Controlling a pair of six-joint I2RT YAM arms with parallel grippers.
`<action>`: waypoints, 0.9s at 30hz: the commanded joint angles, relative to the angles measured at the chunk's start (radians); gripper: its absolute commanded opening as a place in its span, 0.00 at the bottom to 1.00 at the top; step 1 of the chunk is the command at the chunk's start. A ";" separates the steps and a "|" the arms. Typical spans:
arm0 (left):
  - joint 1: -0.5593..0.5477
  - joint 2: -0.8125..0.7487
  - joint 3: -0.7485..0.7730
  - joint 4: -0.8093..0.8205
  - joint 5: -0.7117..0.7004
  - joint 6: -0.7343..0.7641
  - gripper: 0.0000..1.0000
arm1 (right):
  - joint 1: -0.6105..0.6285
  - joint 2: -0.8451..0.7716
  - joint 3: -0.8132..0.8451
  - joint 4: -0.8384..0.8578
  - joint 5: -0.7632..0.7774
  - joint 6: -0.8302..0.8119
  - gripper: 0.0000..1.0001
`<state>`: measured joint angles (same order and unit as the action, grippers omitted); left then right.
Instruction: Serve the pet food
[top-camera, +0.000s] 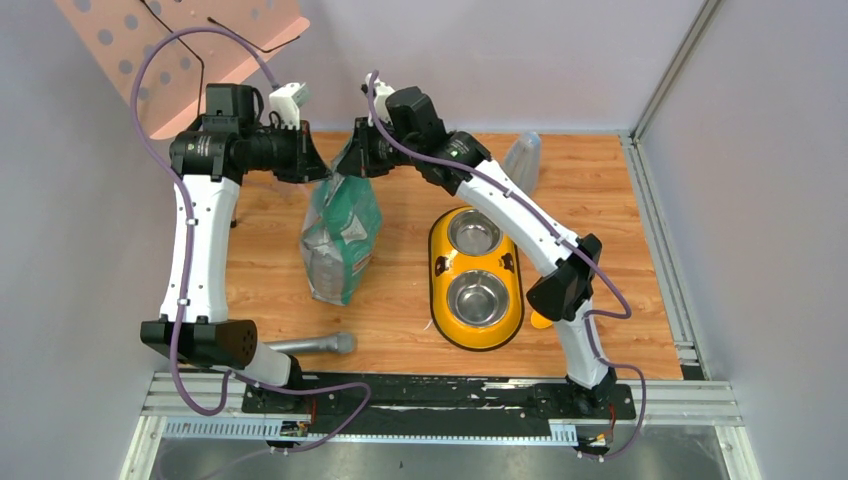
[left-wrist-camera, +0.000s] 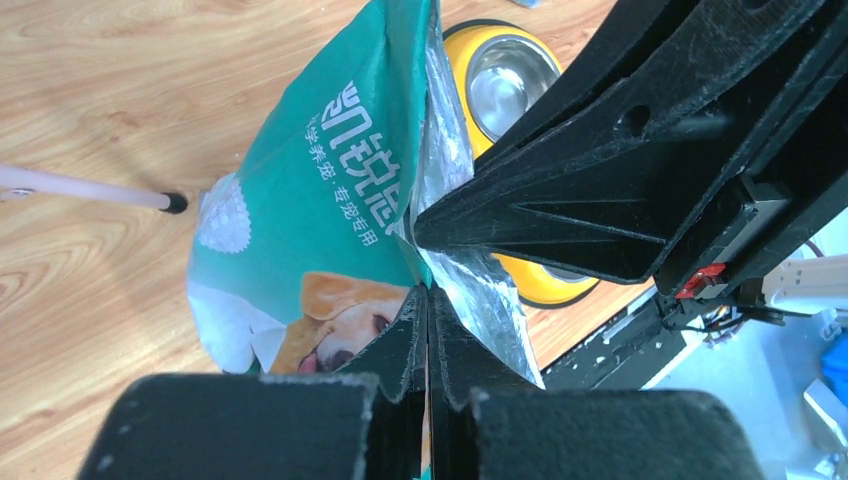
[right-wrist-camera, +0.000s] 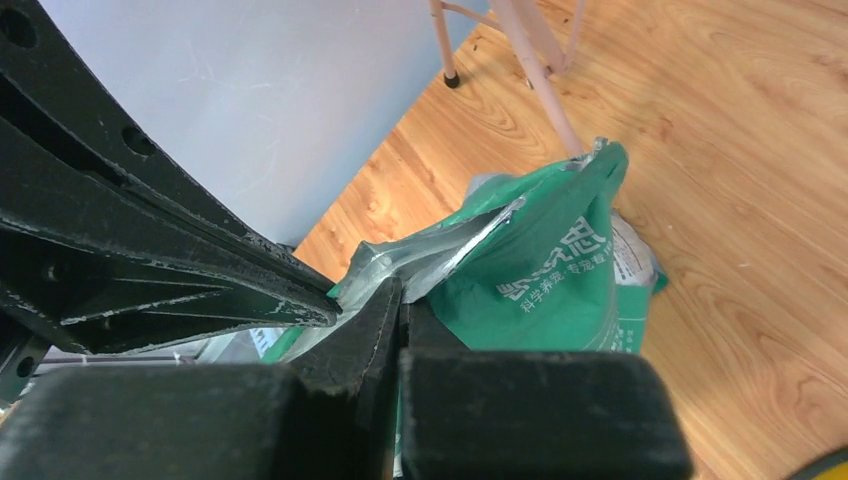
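**Left wrist view.** The left gripper (left-wrist-camera: 428, 300) is clamped shut on the top edge of the bag (left-wrist-camera: 320, 200), with the silver lining pinched between its fingers. The bag's green printed face is turned toward the camera. A yellow feeder (left-wrist-camera: 560, 288) is seen beyond the bag and partly hidden by it.

**Right wrist view.** The right gripper (right-wrist-camera: 398, 300) is closed on the same top edge of the bag, just beside the left gripper. The bag's mouth is slightly parted, but its inside is not shown.

**Top view.**
- The bag is held at its top by both grippers above the table (top-camera: 620, 300).
- The feeder is placed just right of the bag.
- A grey rod (top-camera: 310, 344) is laid near the bag's lower end.
- The kibble cannot be seen, as the bag's contents are hidden.
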<state>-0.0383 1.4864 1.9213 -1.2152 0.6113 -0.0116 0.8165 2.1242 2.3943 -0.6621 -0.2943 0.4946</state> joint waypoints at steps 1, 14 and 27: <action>-0.003 -0.030 0.010 0.042 -0.016 -0.020 0.00 | 0.003 -0.071 -0.004 -0.087 0.088 -0.071 0.00; -0.004 -0.068 0.140 0.045 -0.201 0.153 0.00 | -0.104 -0.258 -0.112 -0.157 0.051 -0.237 0.00; -0.003 -0.150 0.084 0.265 -0.060 0.052 0.00 | -0.113 -0.246 0.014 -0.127 0.041 -0.285 0.00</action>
<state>-0.0444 1.3396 2.0003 -1.0569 0.4706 0.0902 0.7101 1.8957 2.2932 -0.9272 -0.2428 0.2253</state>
